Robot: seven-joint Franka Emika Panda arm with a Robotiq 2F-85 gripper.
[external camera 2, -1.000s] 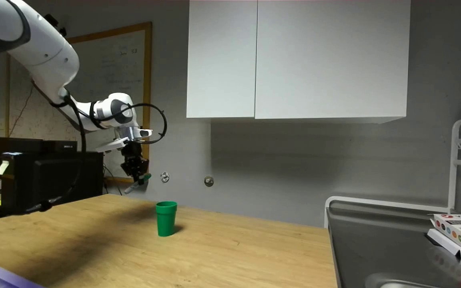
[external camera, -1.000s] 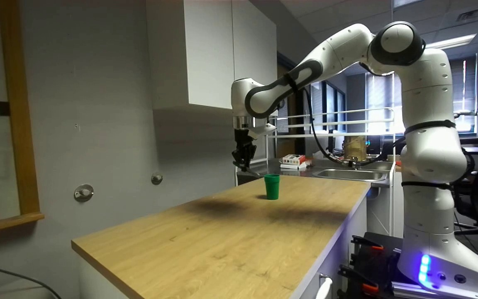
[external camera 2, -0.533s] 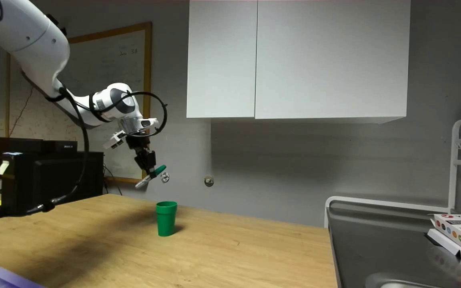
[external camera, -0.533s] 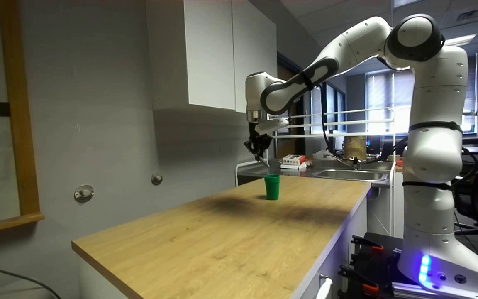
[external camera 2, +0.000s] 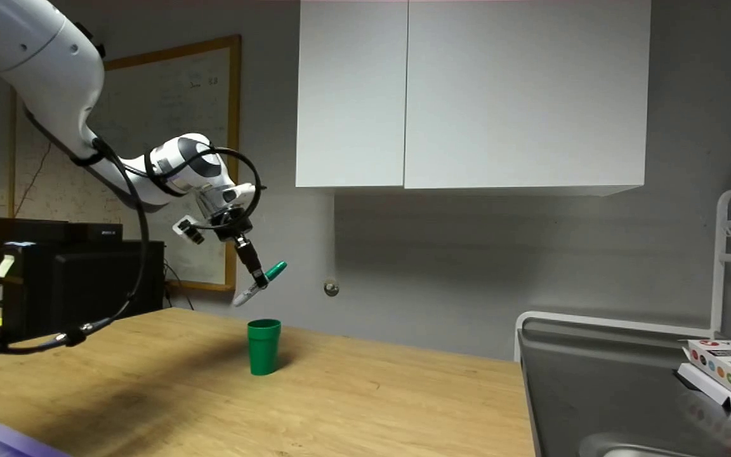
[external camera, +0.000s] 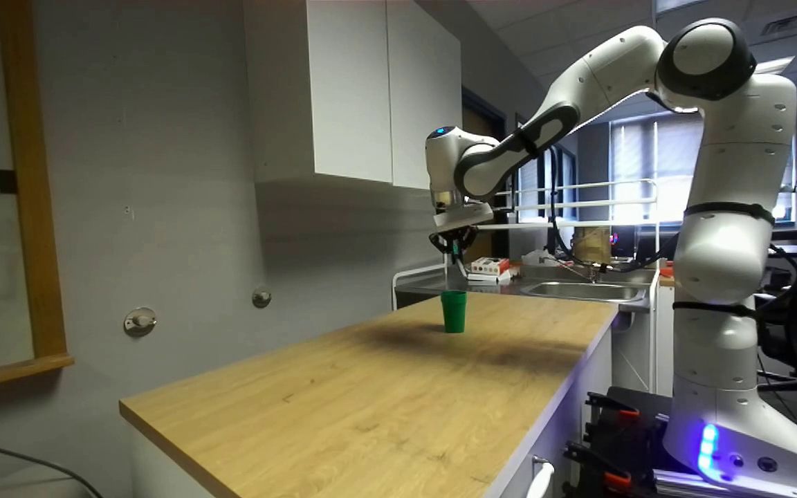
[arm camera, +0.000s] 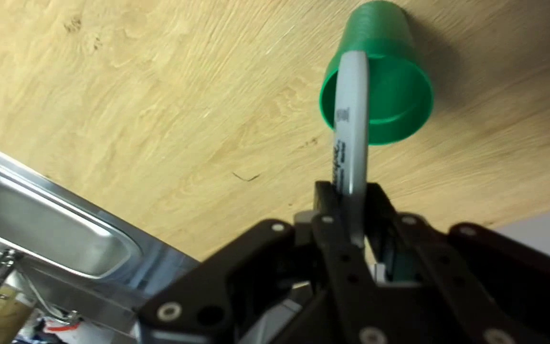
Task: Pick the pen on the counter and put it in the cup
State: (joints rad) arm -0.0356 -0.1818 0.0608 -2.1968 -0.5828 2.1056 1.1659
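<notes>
In an exterior view, a camera looks along the wooden counter (external camera: 371,394) toward the sink (external camera: 582,291); in an exterior view, a camera faces the wall cabinet (external camera 2: 473,95) across the counter. Both share the green cup (external camera 2: 264,349), which the wrist view shows close, from above.

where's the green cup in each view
In an exterior view: green cup right of centre, lower half.
In an exterior view: green cup left of centre, lower half.
Wrist view: green cup upper, right of centre, partly behind the pen.
Shared landmark: wooden counter beneath it.
</notes>
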